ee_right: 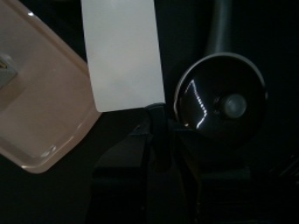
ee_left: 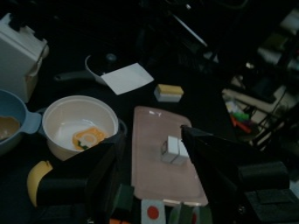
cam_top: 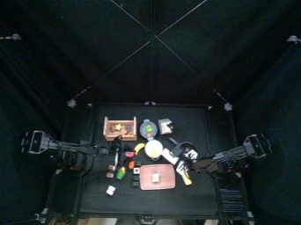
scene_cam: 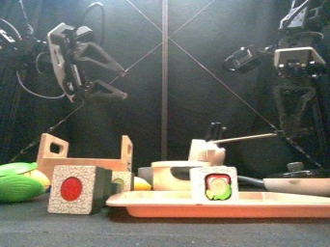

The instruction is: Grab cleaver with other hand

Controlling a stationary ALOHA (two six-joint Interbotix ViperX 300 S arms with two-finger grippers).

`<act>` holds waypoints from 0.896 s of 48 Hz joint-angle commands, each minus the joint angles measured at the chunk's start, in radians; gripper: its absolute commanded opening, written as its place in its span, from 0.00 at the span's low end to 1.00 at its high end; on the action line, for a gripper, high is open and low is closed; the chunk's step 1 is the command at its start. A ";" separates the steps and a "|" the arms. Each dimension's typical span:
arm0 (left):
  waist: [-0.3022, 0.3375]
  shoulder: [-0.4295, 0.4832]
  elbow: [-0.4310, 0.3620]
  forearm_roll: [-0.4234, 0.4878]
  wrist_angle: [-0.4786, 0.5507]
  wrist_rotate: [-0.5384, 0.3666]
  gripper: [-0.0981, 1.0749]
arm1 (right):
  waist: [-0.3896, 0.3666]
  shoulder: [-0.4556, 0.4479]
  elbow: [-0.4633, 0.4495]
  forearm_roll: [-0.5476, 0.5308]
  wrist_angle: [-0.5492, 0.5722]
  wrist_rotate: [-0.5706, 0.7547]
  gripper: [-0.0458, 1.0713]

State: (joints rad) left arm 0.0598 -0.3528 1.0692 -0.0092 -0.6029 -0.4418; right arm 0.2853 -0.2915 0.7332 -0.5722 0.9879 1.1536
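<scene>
Cleaver (ee_right: 122, 52): we see it held up above the tabletop (ee_left: 222, 52), its white blade just beside the pink tray (ee_right: 30, 105) and its dark handle pointing towards the right pincer
Right pincer (ee_right: 162, 144): low over the tabletop, with its jaws drawn narrow around the cleaver's handle; we read this as a grip on the handle
Frying pan (ee_right: 222, 96): black and shiny, lying just beside the cleaver's handle on the side away from the tray
Left pincer (ee_left: 152, 162): spread wide and holding nothing; in the front view we find it hanging high above the things
Ahead of the left pincer: the pink tray with a small block (ee_left: 176, 149) standing on it
White bowl (ee_left: 79, 122): near the tray's long edge, with something orange inside
Cleaver from the left wrist: the white blade is beyond the far end of the tray, apart from the left pincer
Wooden crate (scene_cam: 84, 159): we see it at the tabletop's left in the front view, with a green thing (scene_cam: 19, 181) beside it
</scene>
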 commanded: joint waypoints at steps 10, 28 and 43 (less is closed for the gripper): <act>-0.021 0.031 -0.044 -0.043 -0.071 0.000 0.85 | 0.046 -0.020 -0.034 -0.327 -0.084 0.008 0.53; -0.057 0.149 -0.127 -0.109 -0.072 -0.006 0.85 | 0.049 0.025 -0.071 -0.463 -0.143 0.006 0.53; -0.058 0.204 -0.166 -0.209 -0.078 -0.009 0.85 | 0.048 0.060 -0.084 -0.469 -0.143 0.002 0.53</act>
State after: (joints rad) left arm 0.0031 -0.1565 0.9373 -0.2056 -0.6688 -0.4510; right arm 0.3344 -0.2194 0.6750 -1.0324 0.8452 1.1566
